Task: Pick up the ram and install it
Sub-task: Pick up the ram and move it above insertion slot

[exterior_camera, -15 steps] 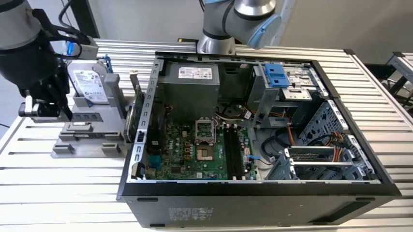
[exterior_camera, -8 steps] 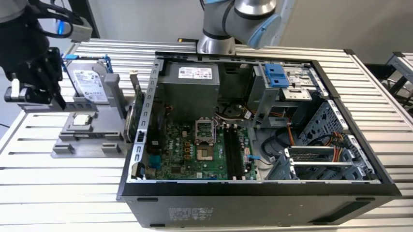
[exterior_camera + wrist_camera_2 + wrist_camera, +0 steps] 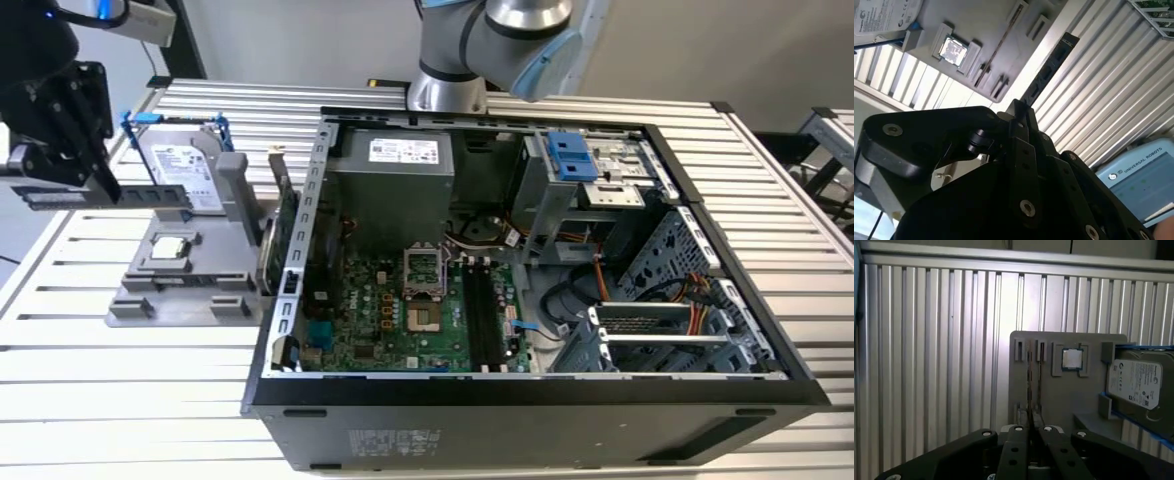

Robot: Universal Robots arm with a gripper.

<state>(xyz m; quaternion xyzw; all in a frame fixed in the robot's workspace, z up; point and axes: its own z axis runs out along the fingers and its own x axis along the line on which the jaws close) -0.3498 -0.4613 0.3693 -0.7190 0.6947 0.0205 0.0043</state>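
Since the gripper (image 3: 1020, 107) clamps the ram (image 3: 1046, 71) above the holder (image 3: 1064, 400), pickup looks done, and installing calls for squaring it over 1 slot (image 3: 478, 310).

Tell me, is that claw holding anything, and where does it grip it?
Yes: the gripper holds the ram, a slim stick pinched edge-on between its fingers near its middle, both ends jutting out.

We see the case (image 3: 534, 393) open from above, so the black slots (image 3: 481, 315) are free to reach. Its side wall (image 3: 296, 250), the power supply (image 3: 394, 190), the cables (image 3: 574, 300) and the drive cage (image 3: 661, 335) stand around them.
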